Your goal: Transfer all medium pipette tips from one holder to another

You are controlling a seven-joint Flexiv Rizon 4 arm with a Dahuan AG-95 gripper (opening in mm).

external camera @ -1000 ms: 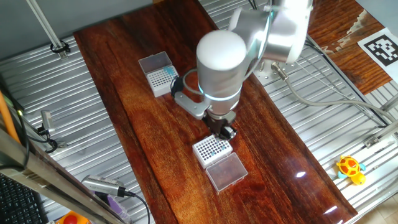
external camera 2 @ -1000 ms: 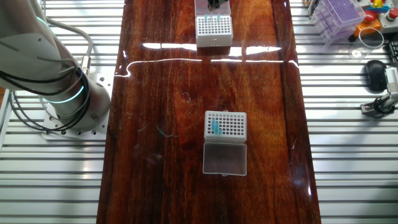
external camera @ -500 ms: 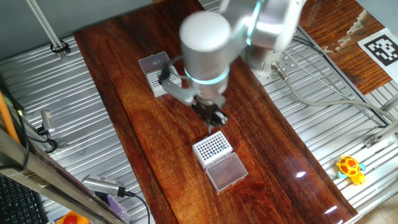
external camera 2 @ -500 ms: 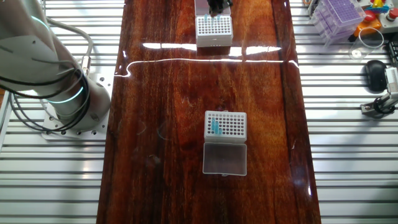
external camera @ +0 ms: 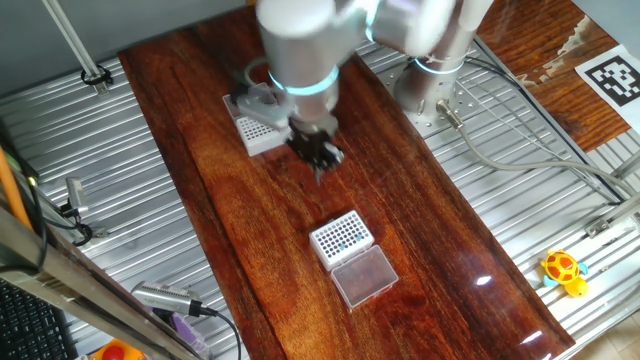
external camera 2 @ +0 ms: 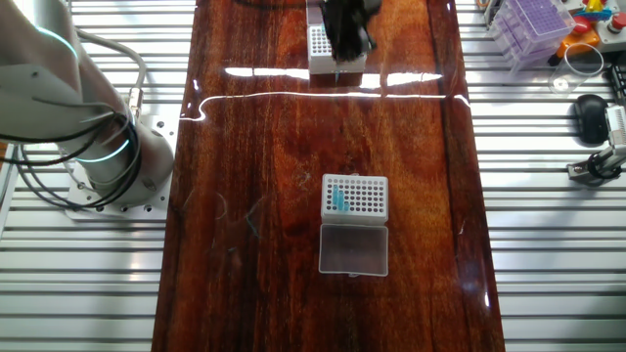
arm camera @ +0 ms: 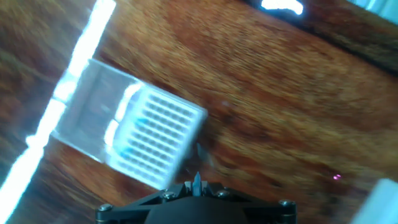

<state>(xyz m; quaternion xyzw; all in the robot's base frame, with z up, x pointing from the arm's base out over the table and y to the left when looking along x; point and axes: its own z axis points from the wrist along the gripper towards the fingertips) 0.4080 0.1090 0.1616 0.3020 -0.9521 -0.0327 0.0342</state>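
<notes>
My gripper (external camera: 318, 160) is shut on one teal medium pipette tip (arm camera: 197, 180), which sticks out between the jaws in the hand view. It hangs above the bare wood between the two white holders. The far holder (external camera: 258, 130) with its open clear lid is partly hidden by the arm; in the hand view (arm camera: 158, 143) the near one lies ahead and left, with teal tips (arm camera: 132, 134) along one edge. The near holder (external camera: 341, 239) holds a few teal tips (external camera: 346, 235). In the other fixed view the gripper (external camera 2: 344, 47) covers one holder (external camera 2: 321, 44); the second holder (external camera 2: 354, 196) shows teal tips (external camera 2: 337, 201).
Clear lids lie beside each holder (external camera: 364, 276) (external camera 2: 353, 249). The wooden board (external camera: 420, 220) is flanked by ribbed metal. The arm's base (external camera 2: 93, 147) stands left. Cables (external camera: 520, 150), a yellow toy (external camera: 563, 270) and a purple rack (external camera 2: 533, 22) lie off the board.
The gripper has left the near holder and moved up and left across the board toward the far holder, carrying a tip.
</notes>
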